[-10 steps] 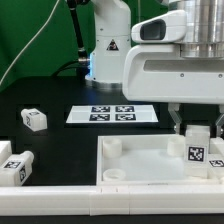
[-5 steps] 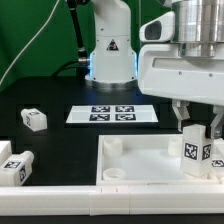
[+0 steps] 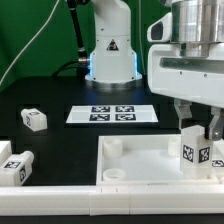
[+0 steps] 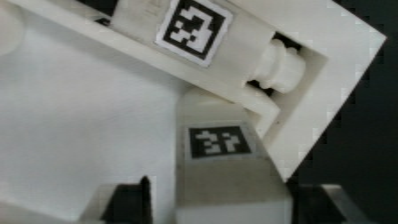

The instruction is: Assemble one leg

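Note:
My gripper (image 3: pixel 197 133) is shut on a white square-section leg (image 3: pixel 196 152) and holds it upright at the exterior view's right. The leg's lower end is inside the large white tray-like piece (image 3: pixel 135 160), near its right corner. Tags show on the leg's faces. In the wrist view the leg (image 4: pixel 222 150) runs between my two dark fingers (image 4: pixel 128 200) toward a round corner socket (image 4: pixel 276 65) in the tray-like piece (image 4: pixel 89 110). I cannot tell whether the leg's end touches the socket.
Two more white tagged legs lie on the black table at the exterior view's left, one further back (image 3: pixel 34 119) and one near the front (image 3: pixel 14 163). The marker board (image 3: pixel 112 114) lies behind the tray-like piece. The robot base (image 3: pixel 108 50) stands at the back.
My gripper and the leg have turned but stayed in about the same place in the exterior view. The leg shows about as tall above the tray-like piece's wall as one second ago.

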`<state>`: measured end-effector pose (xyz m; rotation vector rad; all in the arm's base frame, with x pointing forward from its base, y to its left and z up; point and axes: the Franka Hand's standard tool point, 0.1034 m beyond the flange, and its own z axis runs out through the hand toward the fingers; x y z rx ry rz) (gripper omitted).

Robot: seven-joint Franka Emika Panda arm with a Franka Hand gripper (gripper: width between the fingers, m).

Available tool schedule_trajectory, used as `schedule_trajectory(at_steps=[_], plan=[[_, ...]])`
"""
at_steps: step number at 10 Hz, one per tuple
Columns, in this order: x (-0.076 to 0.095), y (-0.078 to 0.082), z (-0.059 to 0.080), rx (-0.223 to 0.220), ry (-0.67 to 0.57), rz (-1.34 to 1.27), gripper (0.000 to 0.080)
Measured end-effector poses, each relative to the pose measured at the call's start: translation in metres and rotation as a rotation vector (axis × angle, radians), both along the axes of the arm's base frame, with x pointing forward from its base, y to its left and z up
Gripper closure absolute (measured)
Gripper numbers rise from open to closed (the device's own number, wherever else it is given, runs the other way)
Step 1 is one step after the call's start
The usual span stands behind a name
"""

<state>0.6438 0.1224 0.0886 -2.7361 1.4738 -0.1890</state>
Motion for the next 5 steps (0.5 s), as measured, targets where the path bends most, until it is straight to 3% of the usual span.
schedule_trajectory(at_steps=[1, 2, 5], plan=[[0.0012, 0.002, 0.0019, -0.016, 0.0, 0.101, 0.033], [0.0012, 0.0016, 0.0017, -0.036, 0.005, 0.224, 0.019], [0.0037, 0.001, -0.0006, -0.077, 0.026, 0.555, 0.0152]])
